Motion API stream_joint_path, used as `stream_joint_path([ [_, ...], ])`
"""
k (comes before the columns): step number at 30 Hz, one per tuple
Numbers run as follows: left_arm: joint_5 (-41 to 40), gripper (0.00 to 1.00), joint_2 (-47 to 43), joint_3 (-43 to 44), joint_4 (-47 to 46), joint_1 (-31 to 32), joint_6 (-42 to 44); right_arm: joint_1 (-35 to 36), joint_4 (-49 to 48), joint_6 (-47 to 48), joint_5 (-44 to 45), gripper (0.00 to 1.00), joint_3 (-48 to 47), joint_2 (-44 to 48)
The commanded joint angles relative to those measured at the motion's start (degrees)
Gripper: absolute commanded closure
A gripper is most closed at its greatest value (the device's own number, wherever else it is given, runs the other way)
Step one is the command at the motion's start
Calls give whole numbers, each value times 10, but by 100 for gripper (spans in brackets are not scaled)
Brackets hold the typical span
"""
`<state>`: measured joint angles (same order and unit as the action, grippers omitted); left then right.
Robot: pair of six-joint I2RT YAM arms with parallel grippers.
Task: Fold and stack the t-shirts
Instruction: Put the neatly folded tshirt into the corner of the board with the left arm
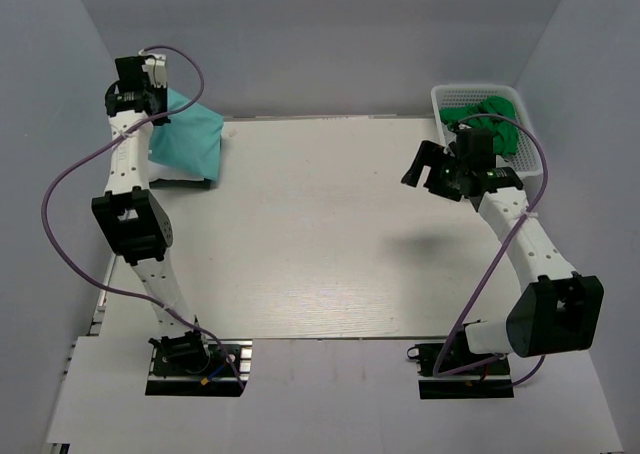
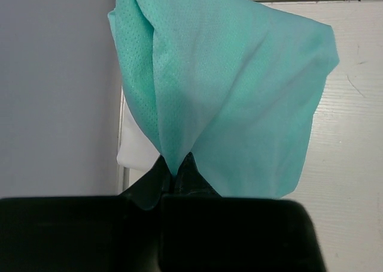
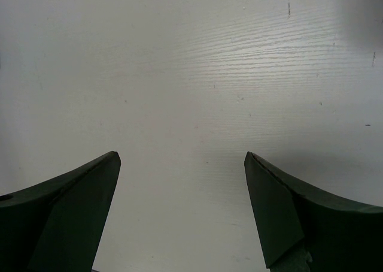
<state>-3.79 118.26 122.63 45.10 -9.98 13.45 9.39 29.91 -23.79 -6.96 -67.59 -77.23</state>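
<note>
The light teal-mint t-shirt hangs bunched at the table's far left corner. My left gripper is shut on a pinched fold of it. In the left wrist view the teal t-shirt drapes away from the closed left gripper. A white t-shirt shows as a small patch beneath it, and the white t-shirt's edge peeks out under the teal one. My right gripper hovers over the table's right side, open and empty. In the right wrist view, only bare tabletop shows between the right gripper's fingers.
A white lattice basket stands at the far right corner with dark green cloth in it. The white wood-grain table stretches between the arms. Grey walls close in on the left, right and back.
</note>
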Motion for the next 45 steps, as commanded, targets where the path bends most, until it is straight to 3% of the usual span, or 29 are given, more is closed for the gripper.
stream_joint_path([
  [1,37,100,5,31,-23,-21,-3,-1,-13,-4,-8,10,-32,-11],
  [10,60,100,70,50,-36,-51,-3,-1,-8,-3,-17,10,-56,-40],
  [19,-27,100,123,50,-88,-70,-19,4,-15,-10,-39,10,-68,-71],
  [21,-45,57,128,50,-105,-75,-41,3,-15,-8,-46,10,-72,-78],
  [22,-53,24,128,40,-120,-75,-41,9,-13,-9,-48,10,-73,-79],
  [23,-73,0,128,40,-120,-75,-47,4,-13,-10,-47,10,-73,-79],
  [32,-111,0,77,40,-93,-64,-117,3,-22,-6,-45,10,-60,-50],
  [37,20,0,-33,-28,-76,-58,-224,1,-43,-11,-53,10,-21,-21],
  [39,70,0,-86,-116,-93,-37,-255,3,-50,-9,-57,10,-1,-3],
  [40,69,0,-121,-165,-115,-21,-276,2,-54,-16,-60,10,8,9],
  [41,51,0,-198,-270,-140,0,-285,2,-53,-18,-61,10,34,19],
  [42,28,0,-236,-324,-181,48,-298,3,-54,-22,-64,10,45,25],
  [45,26,0,-354,-477,-196,135,-369,1,-78,-28,-80,10,114,82],
])
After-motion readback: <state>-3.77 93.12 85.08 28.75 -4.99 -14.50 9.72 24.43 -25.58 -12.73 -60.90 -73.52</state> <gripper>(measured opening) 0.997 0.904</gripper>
